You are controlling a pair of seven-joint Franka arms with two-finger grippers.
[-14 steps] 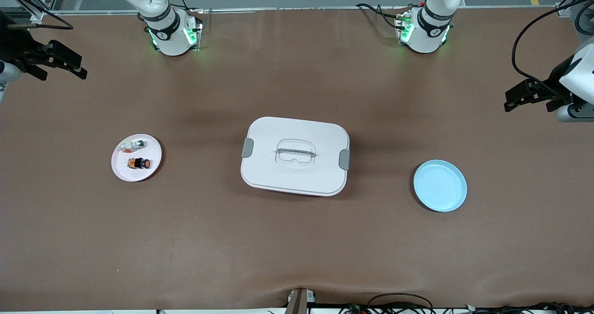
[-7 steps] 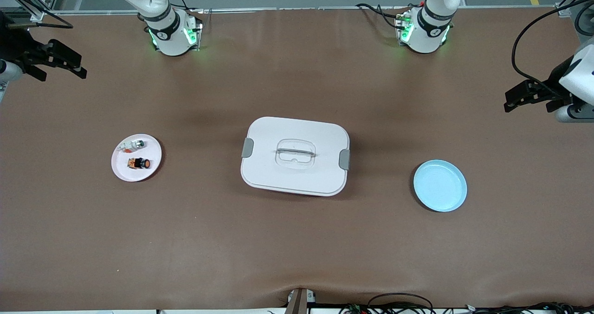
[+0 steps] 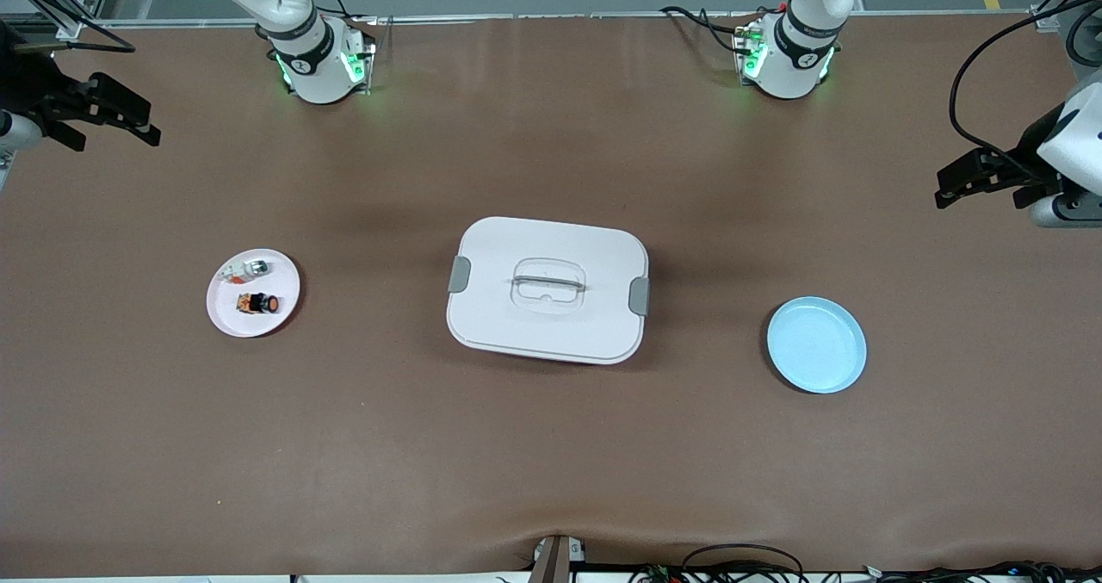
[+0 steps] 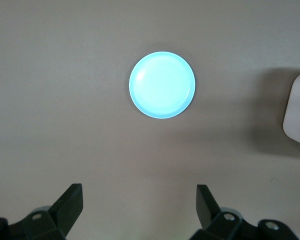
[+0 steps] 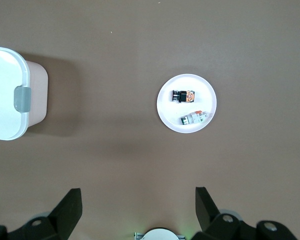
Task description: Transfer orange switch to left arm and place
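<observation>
The two arms [image 3: 297,32] are glossy white with rounded shells, each rising from a white base ringed by a black band with a small white mark and lit by green lights at the top of the front view, where black cables trail off the base at the upper right. At the upper left edge of the front view the right gripper [image 3: 129,122] is matt black and angular, and at the right edge the left gripper [image 3: 968,178] is black below a white shell and silver wrist, a black cable looping above it. In the wrist views the black fingers [image 4: 72,200] are wedge-shaped, set on black blocks with small silver screw holes.
</observation>
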